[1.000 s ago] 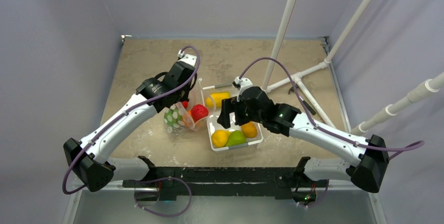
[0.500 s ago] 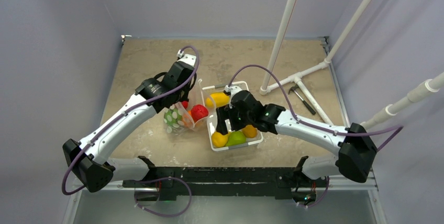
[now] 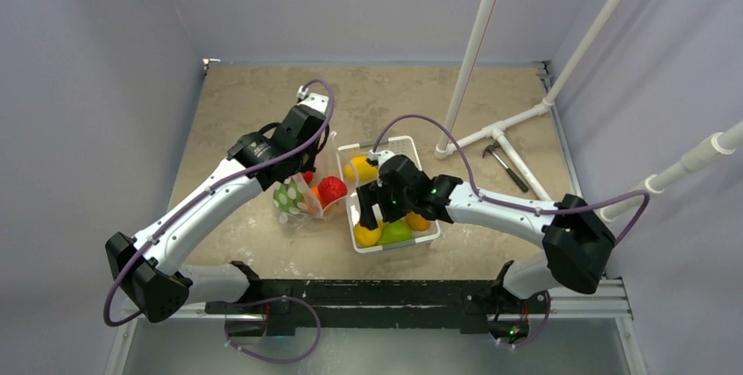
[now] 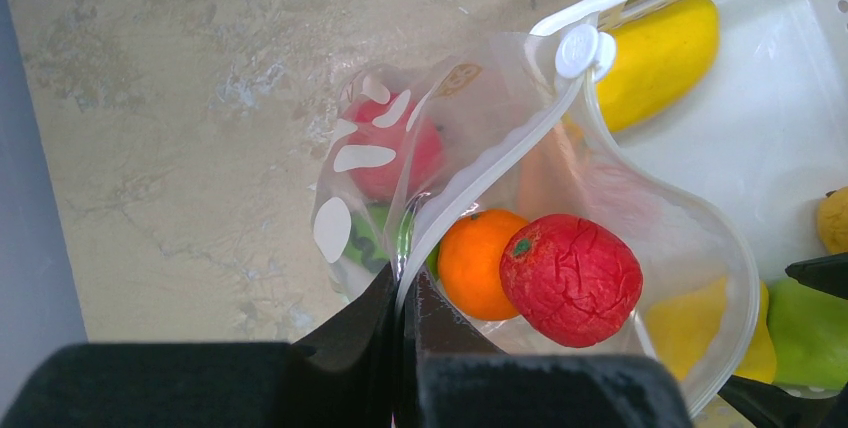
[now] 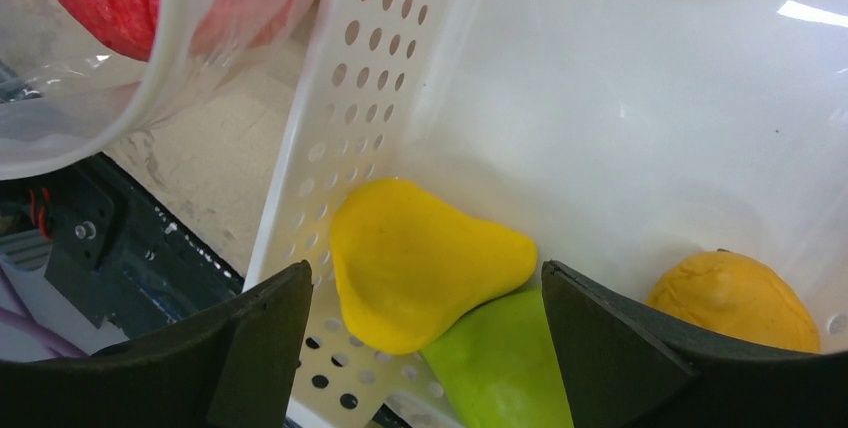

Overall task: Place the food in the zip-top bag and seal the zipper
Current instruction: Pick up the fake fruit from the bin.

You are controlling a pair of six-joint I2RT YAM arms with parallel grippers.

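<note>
Starting at the left of the white tray (image 3: 408, 142), the left arm (image 3: 219, 187) reaches over the desk (image 3: 237, 103). The left jaws are clenched on the rim of the zip-top bag (image 3: 300, 201), right on the zipper (image 4: 490, 173). In the left wrist view the two dark fingers are pressed together with the clear strip between them. The bag stands just beside the left wall of the tray, with its mouth held open. A small white slider (image 4: 580, 48) sits at the far end of the zipper. Inside the bag a red fruit (image 4: 570, 278) and an orange fruit (image 4: 480, 263) lie touching each other. Deeper in the bag, another red one and something green show through the dotted plastic.

In the tray, a long yellow fruit (image 3: 362, 167) lies at the far end. At the near end a yellow pear-shaped fruit (image 5: 420, 258) lies in the left corner and a green fruit (image 5: 495, 363) touches it. An orange-yellow fruit (image 5: 735, 298) lies a little apart to their right.

The right arm (image 3: 499, 208) comes in from the right of the tray. The right jaws are spread wide above the near left corner, one finger on each side of the yellow pear-shaped fruit, grasping nothing. Well apart to the right of the tray, a small hammer (image 3: 501, 157) lies on the desk beside a white pipe frame (image 3: 517, 121).
</note>
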